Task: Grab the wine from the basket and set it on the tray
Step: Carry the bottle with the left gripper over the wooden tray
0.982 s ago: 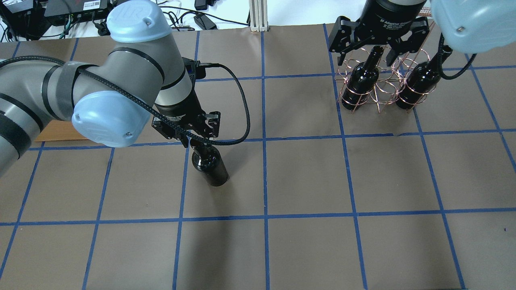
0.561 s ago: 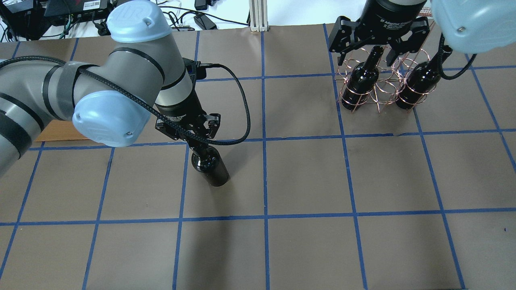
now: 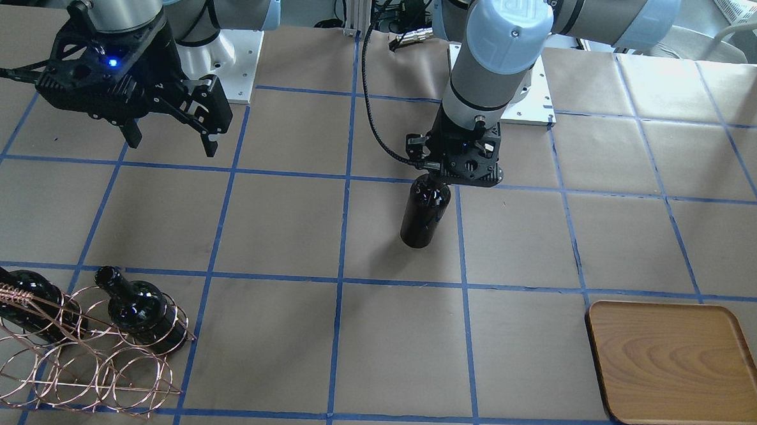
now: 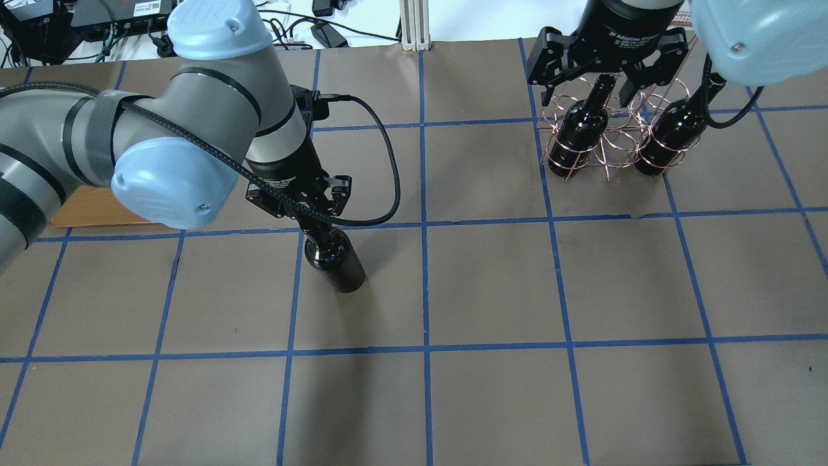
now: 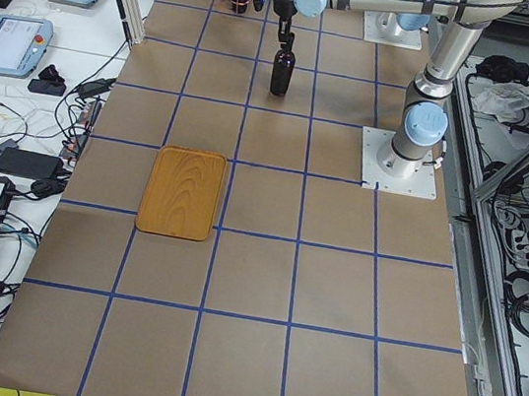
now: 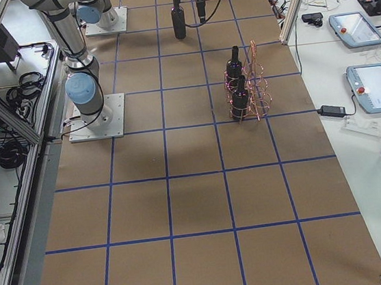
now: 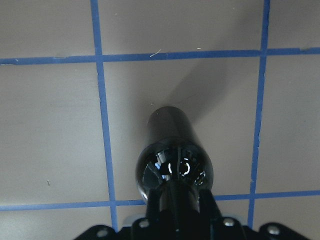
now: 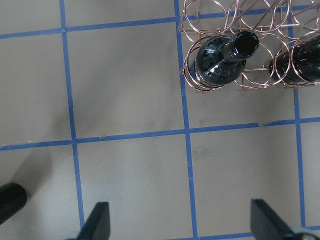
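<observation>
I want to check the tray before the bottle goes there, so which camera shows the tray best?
Front-facing: the whole tray lies unobstructed and close, grain and rim clear. Exterior left shows it whole too, but smaller. Overhead shows only an edge behind the left arm. The wrist views miss it; exterior right, I cannot tell.

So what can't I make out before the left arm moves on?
Overhead: the left arm hides most of the tray.
Overhead: the left pincer covers the neck of the wine; the left wrist view's edge cuts off the grip.
Side views: too small to tell whether its base touches the table.
</observation>
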Tool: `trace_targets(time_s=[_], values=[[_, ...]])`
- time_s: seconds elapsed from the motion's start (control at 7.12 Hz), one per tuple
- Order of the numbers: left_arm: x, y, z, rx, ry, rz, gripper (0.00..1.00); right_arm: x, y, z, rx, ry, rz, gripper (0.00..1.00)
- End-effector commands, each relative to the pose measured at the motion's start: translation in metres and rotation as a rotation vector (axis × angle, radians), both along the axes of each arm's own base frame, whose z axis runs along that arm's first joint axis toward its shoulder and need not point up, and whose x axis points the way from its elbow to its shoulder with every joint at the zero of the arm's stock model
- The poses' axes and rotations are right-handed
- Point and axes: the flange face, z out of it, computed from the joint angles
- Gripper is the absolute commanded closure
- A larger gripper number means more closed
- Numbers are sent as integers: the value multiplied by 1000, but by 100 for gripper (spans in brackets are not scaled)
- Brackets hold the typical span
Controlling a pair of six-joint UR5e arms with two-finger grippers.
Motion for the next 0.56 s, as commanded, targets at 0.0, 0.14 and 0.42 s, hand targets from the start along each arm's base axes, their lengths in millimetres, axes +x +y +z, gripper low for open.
trace_targets(time_s=[0.0, 0.14, 0.42], values=[[20, -22, 38, -45, -45, -43, 100, 0, 0, -1, 5, 6, 54, 0], [51, -41, 53, -45, -39, -29, 100, 0, 0, -1, 5, 7, 62, 0], [135, -70, 78, -62, -27, -35, 100, 0, 0, -2, 6, 7, 61, 0]])
